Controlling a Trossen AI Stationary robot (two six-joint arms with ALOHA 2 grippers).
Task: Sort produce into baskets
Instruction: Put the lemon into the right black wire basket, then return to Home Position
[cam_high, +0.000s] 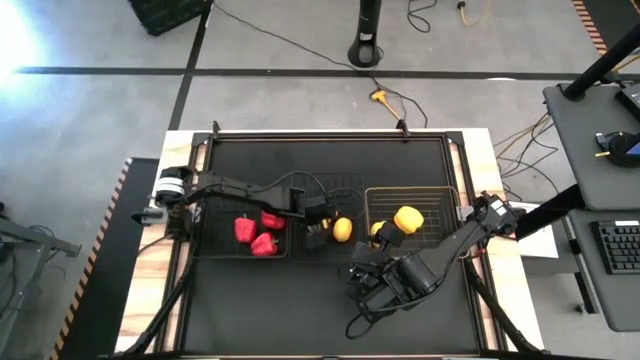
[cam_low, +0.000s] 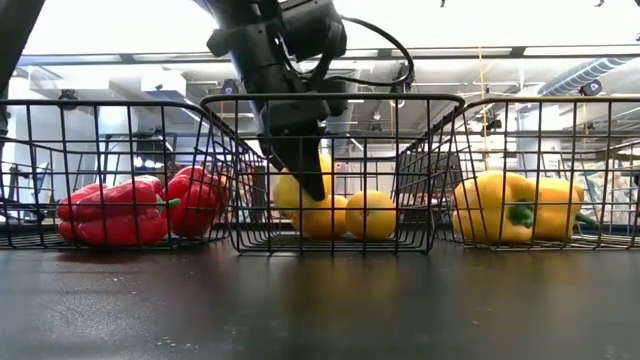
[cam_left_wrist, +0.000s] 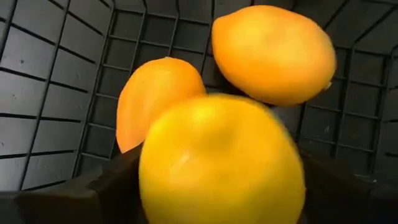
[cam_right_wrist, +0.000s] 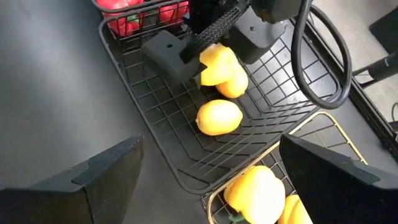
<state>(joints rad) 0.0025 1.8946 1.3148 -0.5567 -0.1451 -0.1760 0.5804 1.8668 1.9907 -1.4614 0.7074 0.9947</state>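
Filling the left wrist view, a lemon (cam_left_wrist: 221, 162) sits clamped in the left hand (cam_high: 318, 232) over the middle basket (cam_high: 345, 190), centre frame, above two more lemons (cam_low: 370, 214). Right hand (cam_high: 362, 283), lower centre, hovers spread wide, holding nothing.

backlit low view, blurred nearest lemon (cam_left_wrist: 221, 158) in left wrist view

Blurring at close range: nearest lemon (cam_left_wrist: 221, 162), cut off by frame bottom. Hiding behind left gripper (cam_low: 305, 165): part of a lemon (cam_low: 290, 190). Overlapping, count unclear: red peppers (cam_high: 255, 235).
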